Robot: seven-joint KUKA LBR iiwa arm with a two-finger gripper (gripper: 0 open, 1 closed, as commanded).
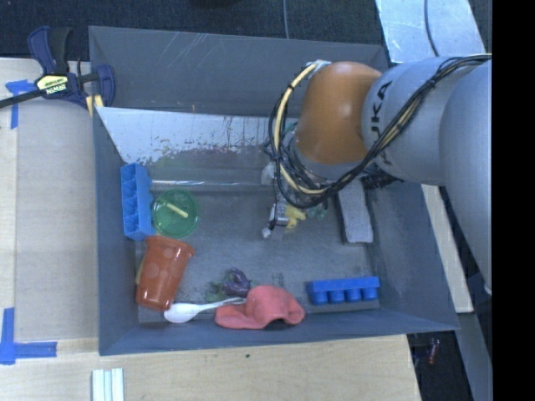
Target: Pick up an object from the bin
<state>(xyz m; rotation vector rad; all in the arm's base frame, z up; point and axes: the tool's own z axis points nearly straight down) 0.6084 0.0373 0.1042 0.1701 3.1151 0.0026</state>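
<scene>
A robot arm with an orange wrist cover reaches from the right into a grey metal bin (109,224) of small loose things. Its end effector (281,217) hangs near the bin's middle, beside a small yellow thing and a greenish one, tucked under the cover and cables, so I cannot tell whether it is apart or together, and nothing shows clamped in it. No thing is yet picked out. The nearest are those two, then a grey block (355,217) to the right; a blue studded brick (343,291) lies flat nearer the front wall. To do this step well, the arm probably needs to settle squarely over one thing that lies apart from the others, and the blue studded brick looks the easiest, with clear floor around it and straight sides to grip. Along the left wall stands a long blue block (134,200). Touching it is a round green dish (174,214) with a short yellow stick (176,211) lying inside. Below that an orange cup (162,271) lies on its side; what it holds, if anything, cannot be seen. At the front lie a white spoon (194,310), a small dark purple thing (235,283) and a soft pink lump (261,307), close together and likely awkward to separate.
</scene>
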